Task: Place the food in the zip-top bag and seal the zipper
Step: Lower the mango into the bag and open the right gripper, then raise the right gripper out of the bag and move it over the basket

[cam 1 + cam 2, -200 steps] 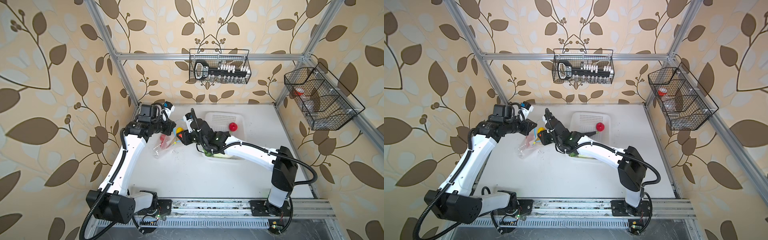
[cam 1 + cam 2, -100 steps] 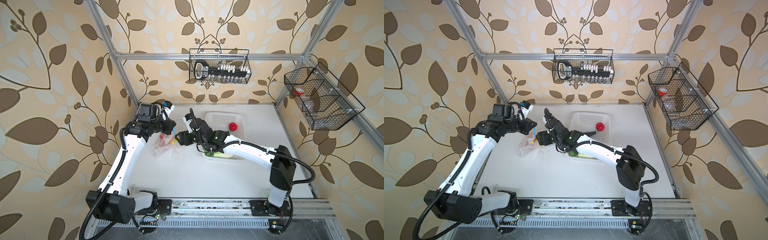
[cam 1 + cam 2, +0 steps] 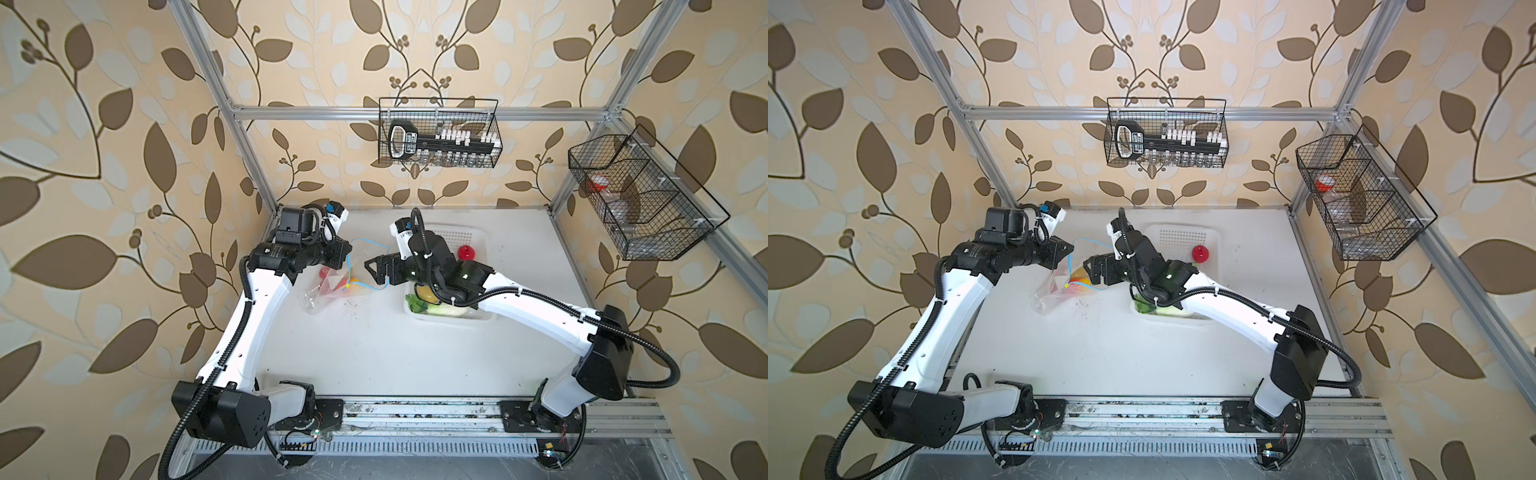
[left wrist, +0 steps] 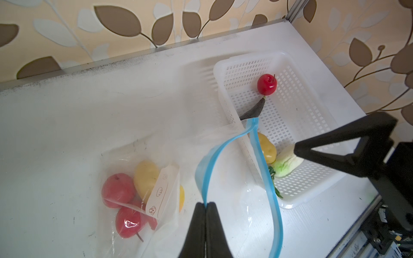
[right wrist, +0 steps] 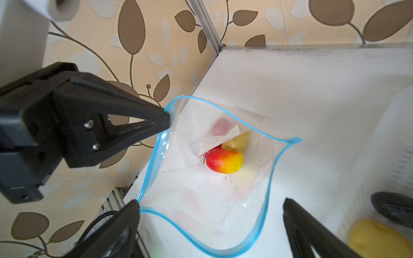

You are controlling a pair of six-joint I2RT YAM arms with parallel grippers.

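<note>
While pinching zipper (image 4: 204,178) in closed left gripper (image 4: 205,203), noted right gripper (image 5: 210,202) spread, empty; judged zip-top bag (image 5: 190,185) limp, slippery: grip by stiffer blue rim.

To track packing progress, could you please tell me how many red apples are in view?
3. One red apple sits in the white perforated basket; a second red apple and a third red apple lie inside the zip-top bag. The bag's paper label may hide another.
</note>
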